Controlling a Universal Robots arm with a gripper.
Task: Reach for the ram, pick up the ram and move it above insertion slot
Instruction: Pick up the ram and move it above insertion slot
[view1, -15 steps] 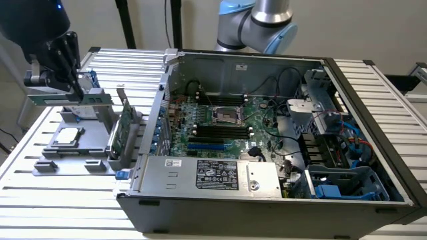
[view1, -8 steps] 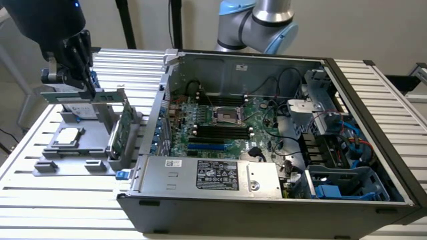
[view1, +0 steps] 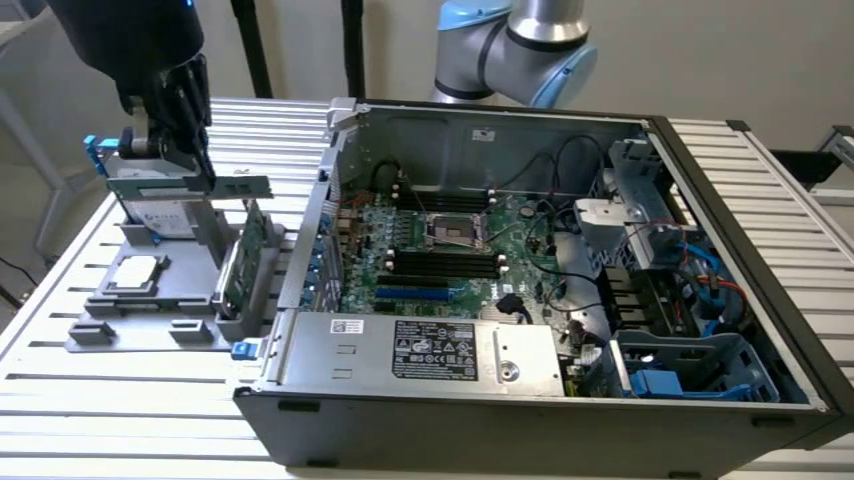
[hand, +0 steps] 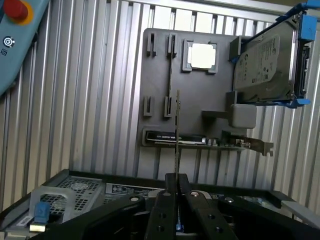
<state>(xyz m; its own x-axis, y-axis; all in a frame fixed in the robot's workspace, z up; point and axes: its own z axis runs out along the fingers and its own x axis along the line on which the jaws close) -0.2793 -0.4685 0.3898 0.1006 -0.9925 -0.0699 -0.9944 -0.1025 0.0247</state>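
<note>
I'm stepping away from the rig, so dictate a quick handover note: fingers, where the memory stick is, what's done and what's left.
Gripper: fingers shut on the ram, a long thin green circuit-board stick, seen edge-on in the wrist view.
Ram: lifted clear of the grey parts holder, at the exterior view's left, beside the open computer case.
Done: reach and pickup.
Left: carry it above the black memory slots on the green motherboard.

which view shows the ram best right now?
Exterior view. The ram shows its flat green face there, lifted above the gray holder and clamped by the gripper. The wrist view catches it edge-on, just a thin line running out from between the shut fingers.
</note>
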